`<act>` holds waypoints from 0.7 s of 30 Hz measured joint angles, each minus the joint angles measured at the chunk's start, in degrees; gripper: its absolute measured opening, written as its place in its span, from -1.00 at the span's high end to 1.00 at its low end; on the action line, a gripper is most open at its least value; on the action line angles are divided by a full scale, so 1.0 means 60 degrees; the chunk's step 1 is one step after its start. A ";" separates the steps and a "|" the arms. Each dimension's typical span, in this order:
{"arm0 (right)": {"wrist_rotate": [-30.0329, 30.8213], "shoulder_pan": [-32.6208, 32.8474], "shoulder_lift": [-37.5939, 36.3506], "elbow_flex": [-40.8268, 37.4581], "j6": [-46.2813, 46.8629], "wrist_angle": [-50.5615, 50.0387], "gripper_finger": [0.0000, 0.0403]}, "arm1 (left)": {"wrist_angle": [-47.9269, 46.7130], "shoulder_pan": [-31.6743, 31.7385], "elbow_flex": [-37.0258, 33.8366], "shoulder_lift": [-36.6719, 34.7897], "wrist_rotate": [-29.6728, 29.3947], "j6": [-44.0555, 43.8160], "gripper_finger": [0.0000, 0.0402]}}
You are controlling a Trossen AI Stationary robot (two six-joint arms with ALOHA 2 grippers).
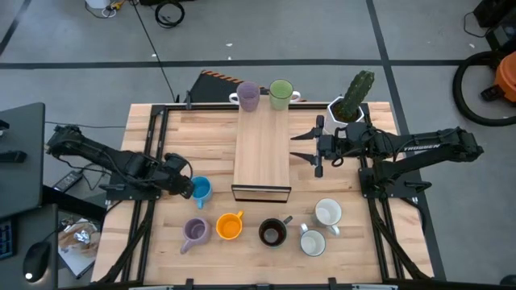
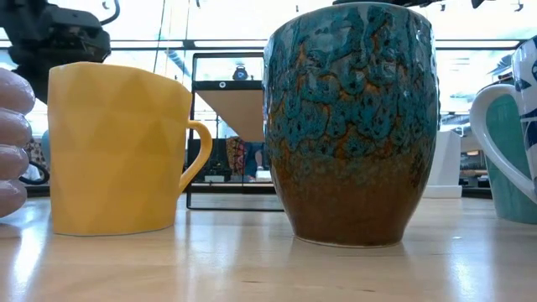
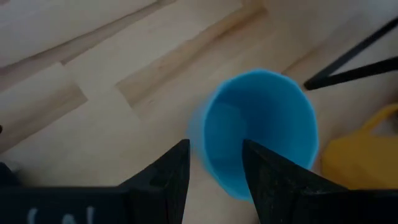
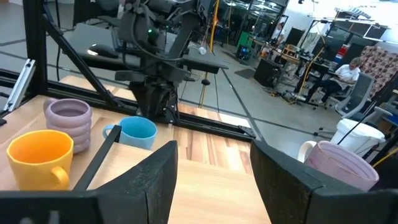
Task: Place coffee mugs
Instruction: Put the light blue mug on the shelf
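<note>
My left gripper (image 1: 184, 188) is low at the light blue mug (image 1: 201, 190), which stands on the table left of the wooden riser (image 1: 262, 157). Its fingers are still above the mug with a gap between them. My right gripper (image 1: 310, 147) hovers open beside the riser's right edge, touching nothing. A lilac mug (image 1: 247, 95) and the green mug (image 1: 280, 93) stand at the riser's far end. Along the near edge stand the other lilac mug (image 1: 196, 232), the orange mug (image 1: 230, 226), the black mug (image 1: 272, 233) and two white mugs (image 1: 326, 213) (image 1: 313, 242). My left gripper comes at the blue mug from above and from the table's left. Neither finger (image 3: 267, 180) is inside the cup yet. The one over the cup's opening stands clear of the wall. Whether the other finger touches the wall I cannot tell. The mug stands upright on the table.
The white faceted cactus pot (image 1: 351, 103) stands at the far right, just behind my right gripper. Black frame rails (image 1: 149, 161) run along both table sides. Bare wood lies between the riser and the near row of mugs. A seated person (image 4: 345, 71) shows far behind in the room.
</note>
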 joint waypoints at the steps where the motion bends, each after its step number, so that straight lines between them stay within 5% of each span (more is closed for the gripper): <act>1: 0.0000 0.0000 0.0001 0.0000 0.0004 -0.0003 -0.02 | -0.0005 0.0064 0.0000 0.0060 0.0013 0.0010 0.24; 21: -0.0423 0.0001 0.0001 0.0000 0.0175 0.0000 -0.01 | 0.0126 0.0170 0.0000 0.2061 0.0358 0.0559 0.24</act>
